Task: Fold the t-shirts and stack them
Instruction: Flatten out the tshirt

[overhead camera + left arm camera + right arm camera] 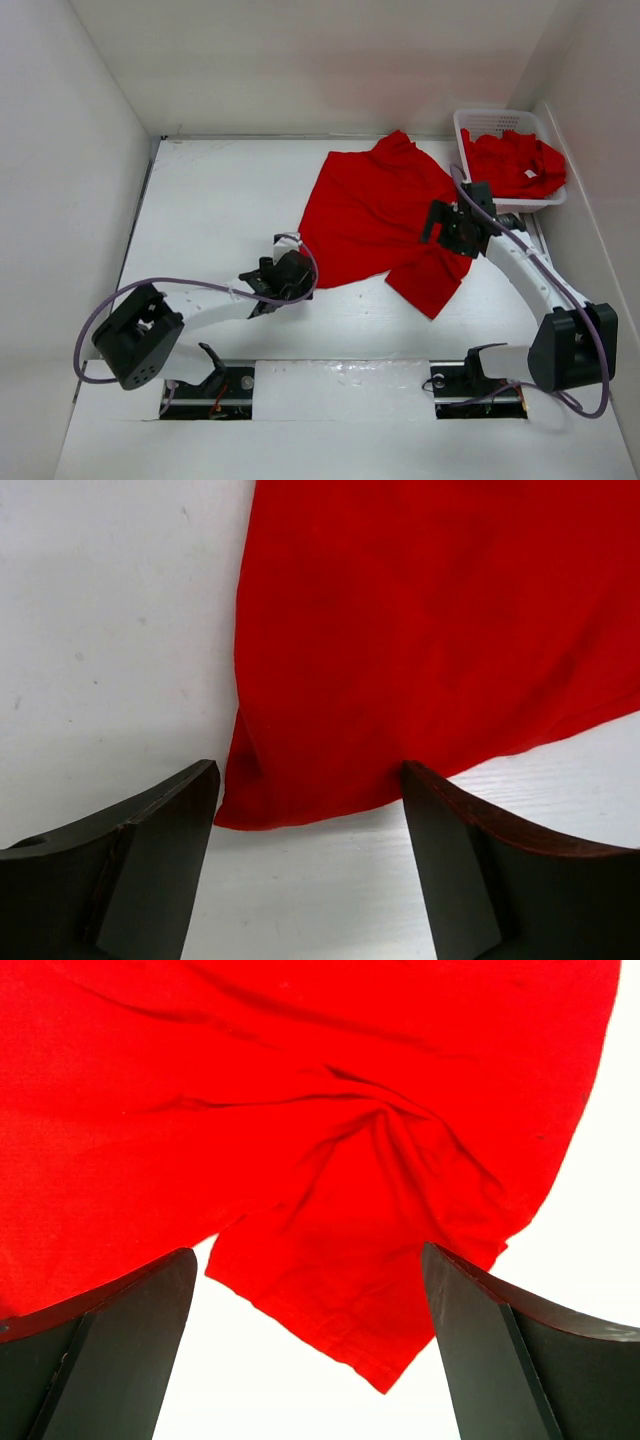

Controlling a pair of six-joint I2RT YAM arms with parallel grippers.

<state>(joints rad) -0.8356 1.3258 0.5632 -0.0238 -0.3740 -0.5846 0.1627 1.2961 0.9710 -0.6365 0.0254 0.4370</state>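
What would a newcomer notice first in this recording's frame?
A bright red t-shirt lies rumpled and spread on the white table, mid-right. The left gripper sits at its near-left corner and the right gripper over its right side, both with jaws apart. More red cloth fills the white basket in the far right corner.

From my end I'm seeing a white table point(220, 200) with one red t-shirt point(370, 215) lying rumpled mid-table and a white slotted basket point(500, 118) in its far right corner.
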